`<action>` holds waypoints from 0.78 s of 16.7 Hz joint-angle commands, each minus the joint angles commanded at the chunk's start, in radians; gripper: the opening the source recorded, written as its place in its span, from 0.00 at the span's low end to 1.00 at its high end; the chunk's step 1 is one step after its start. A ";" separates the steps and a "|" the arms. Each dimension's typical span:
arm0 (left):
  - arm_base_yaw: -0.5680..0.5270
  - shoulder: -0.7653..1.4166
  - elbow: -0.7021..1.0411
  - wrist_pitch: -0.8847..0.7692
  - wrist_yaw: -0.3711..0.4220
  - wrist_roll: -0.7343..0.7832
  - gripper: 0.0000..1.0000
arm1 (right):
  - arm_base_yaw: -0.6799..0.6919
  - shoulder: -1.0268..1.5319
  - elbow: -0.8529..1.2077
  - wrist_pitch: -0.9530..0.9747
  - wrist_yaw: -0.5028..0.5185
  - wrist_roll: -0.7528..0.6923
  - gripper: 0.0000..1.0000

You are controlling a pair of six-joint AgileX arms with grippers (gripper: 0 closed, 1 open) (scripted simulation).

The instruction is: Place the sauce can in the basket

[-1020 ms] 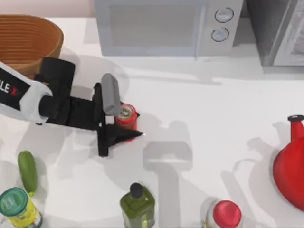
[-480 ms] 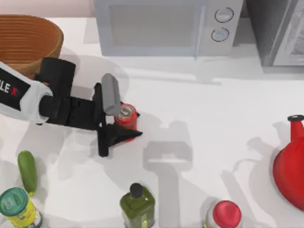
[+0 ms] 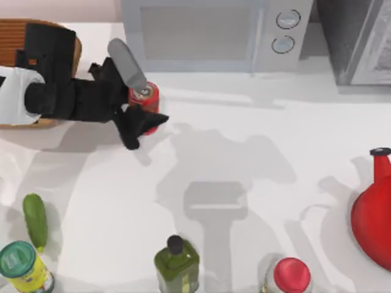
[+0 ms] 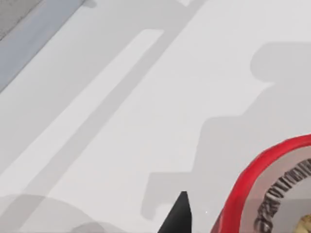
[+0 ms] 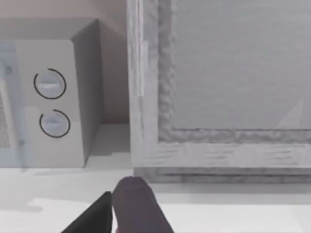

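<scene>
The left claw [image 3: 142, 104] is clenched on the sauce can [image 3: 144, 96], one grey finger across its silvery top and a black finger below it, carrying it near the table's back left. The can is just beside the front of the microwave [image 3: 214, 33] and to the right of the basket [image 3: 72, 46], whose rim is partly covered by the left arm reaching across it. In the left wrist view the can's red rim [image 4: 252, 174] sits above bare white table [image 4: 121, 111].

Along the front edge stand a teal-lidded can [image 3: 21, 265], a cucumber [image 3: 35, 220], an olive bottle [image 3: 176, 264] and a red-capped jar [image 3: 290, 276]; a red jug [image 3: 374, 217] sits at the right edge. The middle of the table is open.

Whether the right claw [image 5: 124, 208], facing the microwave's dials [image 5: 51, 104] and a grey cabinet [image 5: 233, 73], is clenched or released, I cannot tell.
</scene>
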 joint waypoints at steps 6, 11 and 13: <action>0.148 -0.260 0.123 -0.116 -0.345 -0.335 0.00 | 0.000 0.000 0.000 0.000 0.000 0.000 1.00; 0.284 -0.373 0.178 -0.223 -0.600 -0.537 0.00 | 0.000 0.000 0.000 0.000 0.000 0.000 1.00; 0.314 -0.385 0.187 -0.249 -0.648 -0.573 0.00 | 0.000 0.000 0.000 0.000 0.000 0.000 1.00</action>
